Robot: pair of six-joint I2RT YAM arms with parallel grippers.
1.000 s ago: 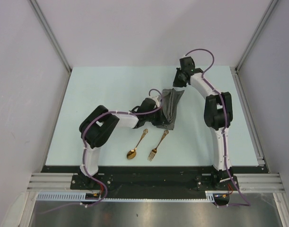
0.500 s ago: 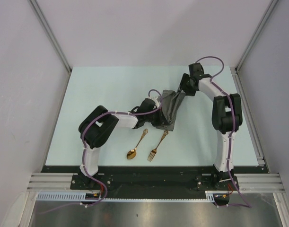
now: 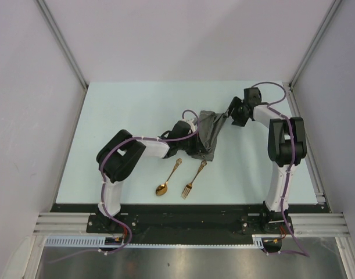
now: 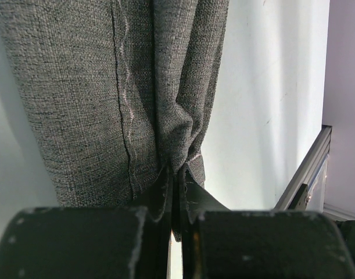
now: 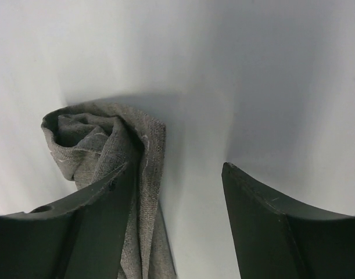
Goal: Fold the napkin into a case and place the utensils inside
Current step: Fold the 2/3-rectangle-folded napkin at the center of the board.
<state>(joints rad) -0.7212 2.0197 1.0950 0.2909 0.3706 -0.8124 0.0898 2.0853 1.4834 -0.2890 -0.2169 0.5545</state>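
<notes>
The dark grey woven cloth napkin [image 3: 207,133] lies as a rumpled, partly folded strip on the pale table [image 3: 125,110], spanning from the left fingers [image 4: 176,195] to the right fingers [image 3: 232,110]. The left fingers are closed tight on a puckered edge. The right fingers stand wide apart, holding nothing, with the bunched end just beside one of them. The cloth is probably soft, light and limp, so grip it at a hemmed corner. The small gold spoon [image 3: 164,182] and small gold fork [image 3: 192,180] lie near the left fingers, clear of the cloth.
</notes>
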